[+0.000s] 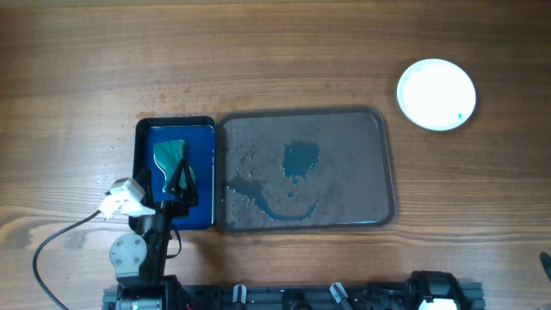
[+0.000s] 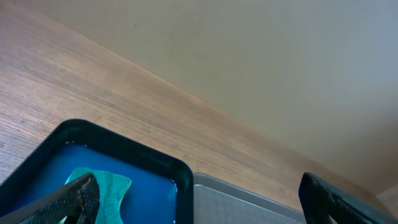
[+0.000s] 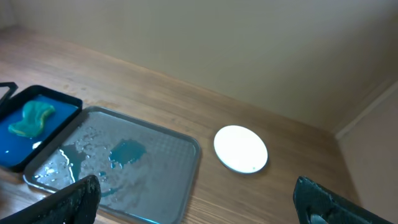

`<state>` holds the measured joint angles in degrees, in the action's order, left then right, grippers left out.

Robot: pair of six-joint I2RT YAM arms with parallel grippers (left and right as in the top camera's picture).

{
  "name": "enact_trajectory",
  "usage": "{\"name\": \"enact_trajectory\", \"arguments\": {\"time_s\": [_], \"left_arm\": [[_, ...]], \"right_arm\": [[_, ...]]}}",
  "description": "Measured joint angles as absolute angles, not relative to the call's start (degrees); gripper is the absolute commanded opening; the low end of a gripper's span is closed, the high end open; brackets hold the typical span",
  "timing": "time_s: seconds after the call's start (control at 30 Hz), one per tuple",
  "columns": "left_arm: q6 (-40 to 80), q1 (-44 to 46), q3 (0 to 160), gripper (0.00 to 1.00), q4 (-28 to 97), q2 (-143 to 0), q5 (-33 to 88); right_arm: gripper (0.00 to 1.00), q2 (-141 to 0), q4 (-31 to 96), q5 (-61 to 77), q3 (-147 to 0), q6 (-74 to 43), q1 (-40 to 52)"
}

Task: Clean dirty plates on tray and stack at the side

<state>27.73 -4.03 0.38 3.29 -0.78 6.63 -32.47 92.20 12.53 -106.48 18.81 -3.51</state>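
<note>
The wooden bench [image 1: 275,52] carries the grey tray [image 1: 353,146] near its middle. A small blue tray [image 1: 176,121] sits just beside the tray's left edge. A white plate [image 1: 436,95] lies apart, beyond the tray's far right corner.

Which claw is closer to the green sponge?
Left. The left claw hangs well above the sponge in the blue tray; the right claw is far off, across the big tray from it.
</note>
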Motion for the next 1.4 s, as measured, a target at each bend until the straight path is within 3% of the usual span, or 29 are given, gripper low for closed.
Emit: {"name": "enact_trajectory", "arguments": {"time_s": [0.43, 0.63, 0.77, 0.9, 1.13, 1.4], "left_arm": [[27.73, -4.03, 0.38, 1.0, 3.29, -0.8, 6.66], [27.7, -4.03, 0.38, 1.0, 3.29, -0.8, 6.63], [27.7, -4.03, 0.38, 1.0, 3.31, -0.8, 6.61], [27.7, -4.03, 0.38, 1.0, 3.36, -0.78, 6.61], [27.7, -4.03, 0.38, 1.0, 3.33, -0.8, 6.59], [27.7, -4.03, 0.38, 1.0, 3.36, -0.78, 6.59]], "right_arm": [[1.0, -32.08, 87.02, 11.97, -105.06, 19.25, -3.51], [1.0, -19.97, 61.56, 15.05, -82.91, 19.46, -3.51], [1.0, -7.73, 39.53, 20.08, -58.33, 19.42, -3.64], [1.0, -3.81, 21.78, 24.36, -40.93, 18.52, -3.95], [1.0, -2.87, -12.29, 26.55, -17.65, 7.07, -3.95], [1.0, -1.21, -31.35, 19.66, -1.63, -7.84, -3.95]]}}
